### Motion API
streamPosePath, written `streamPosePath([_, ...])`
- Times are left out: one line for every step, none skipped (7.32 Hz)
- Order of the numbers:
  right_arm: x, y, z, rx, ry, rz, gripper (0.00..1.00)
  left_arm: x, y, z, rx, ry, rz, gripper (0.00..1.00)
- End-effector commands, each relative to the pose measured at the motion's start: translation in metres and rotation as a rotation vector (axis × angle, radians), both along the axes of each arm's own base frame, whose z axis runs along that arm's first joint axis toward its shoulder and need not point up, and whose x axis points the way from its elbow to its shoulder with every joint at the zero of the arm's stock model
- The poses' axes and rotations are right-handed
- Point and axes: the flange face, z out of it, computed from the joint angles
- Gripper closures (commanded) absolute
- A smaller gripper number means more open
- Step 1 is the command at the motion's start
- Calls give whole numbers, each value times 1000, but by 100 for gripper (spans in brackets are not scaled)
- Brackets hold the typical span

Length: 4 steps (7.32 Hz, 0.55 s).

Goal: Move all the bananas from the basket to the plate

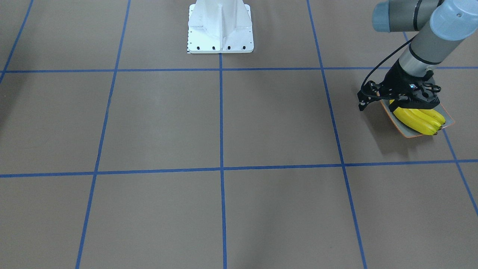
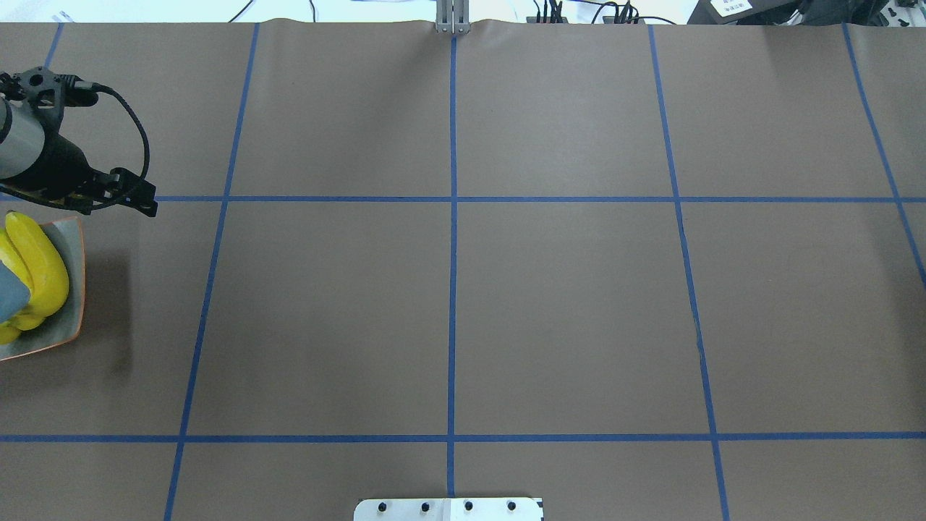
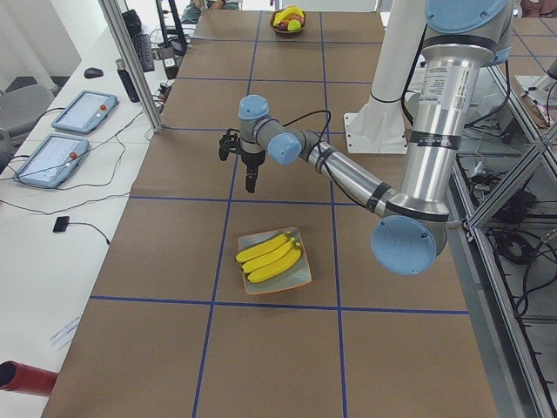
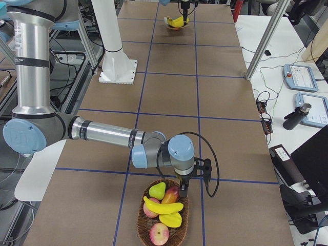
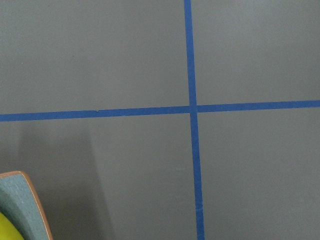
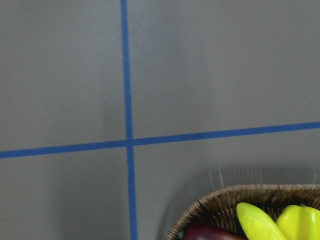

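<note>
One banana (image 4: pixel 163 207) is seen in wicker basket (image 4: pixel 139 223) at right edge of table (image 4: pixel 225 154); light, slick, bruisable, best gripped mid-length. L gripper (image 3: pixel 251 181), R gripper (image 4: pixel 182 190): open.

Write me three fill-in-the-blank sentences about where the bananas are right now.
The plate holds ___ bananas.
Another banana lies among other fruit in the wicker ___.
The plate's thin rim is ___.
Missing words: three, basket, orange.
</note>
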Motion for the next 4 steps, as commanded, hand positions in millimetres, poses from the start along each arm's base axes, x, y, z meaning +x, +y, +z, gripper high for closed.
streamPosePath([6,41,44,-53,-52,-14,0,1,-2,-4,5,4,-1,0])
streamPosePath([6,44,46,-62,-56,-10,0,1,-2,-3,4,3,-1,0])
streamPosePath([5,49,55,-81,-72,-7,1,1,-2,-3,4,3,-1,0])
streamPosePath([8,59,74,-121,-117,8,1,1,-2,-3,5,2,-2,0])
